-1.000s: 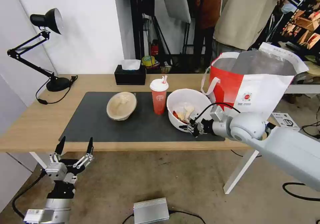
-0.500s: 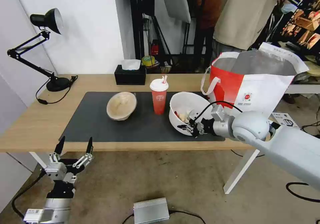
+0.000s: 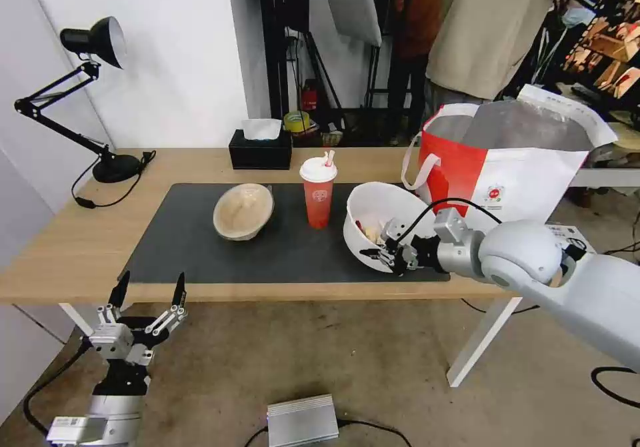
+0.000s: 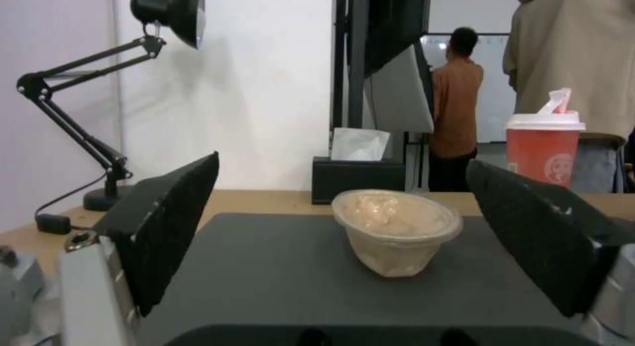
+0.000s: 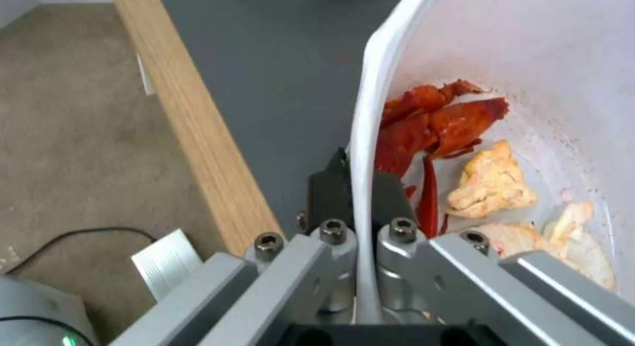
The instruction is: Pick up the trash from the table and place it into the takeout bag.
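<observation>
Now my right gripper (image 3: 385, 255) clamps the near rim of the white bowl (image 3: 380, 214), tilted at the mat's right end beside the takeout bag (image 3: 527, 180). Thin, flexible plastic; scraps could spill. My left gripper (image 3: 148, 294) hangs spread in front of the mat, above table (image 3: 67, 247) height.

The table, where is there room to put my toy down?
Bare spots on the table: the wood between the lamp and the mat, and the mat's front strip before the tan bowl. It is crowded at the right end, where the red cup, the white bowl pinched by the right claw and the takeout bag sit close.
</observation>
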